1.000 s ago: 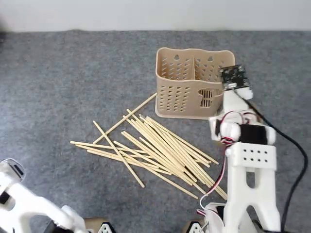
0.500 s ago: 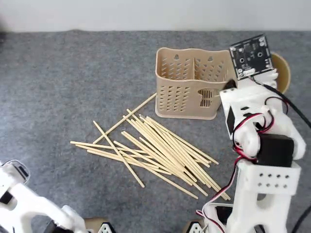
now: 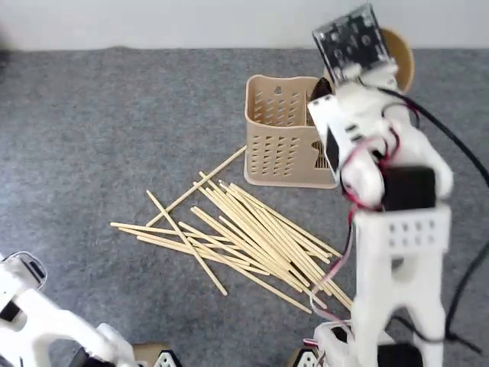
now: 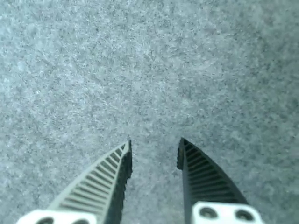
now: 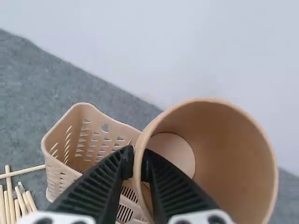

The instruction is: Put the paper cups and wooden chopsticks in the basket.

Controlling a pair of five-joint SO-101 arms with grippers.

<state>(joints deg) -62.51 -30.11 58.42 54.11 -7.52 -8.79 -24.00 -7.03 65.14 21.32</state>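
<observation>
My right gripper (image 5: 137, 169) is shut on the rim of a brown paper cup (image 5: 219, 158), held up in the air with its mouth facing the camera. In the high view the cup (image 3: 400, 57) peeks out behind the right arm's wrist, above the back right of the beige perforated basket (image 3: 279, 138). The basket (image 5: 84, 135) stands left of the cup in the right wrist view. A heap of wooden chopsticks (image 3: 244, 237) lies on the grey carpet in front of the basket. My left gripper (image 4: 154, 151) hangs open over bare carpet at the front left.
Grey carpet (image 3: 114, 130) covers the table, with a pale wall (image 3: 153, 23) along the back. The left arm's white forearm (image 3: 30, 321) sits at the front left corner. The right arm's column (image 3: 397, 267) stands just right of the chopsticks.
The right arm has risen and swung back and left, lifting the paper cup from beside the basket to above its back right. The left arm stayed still.
</observation>
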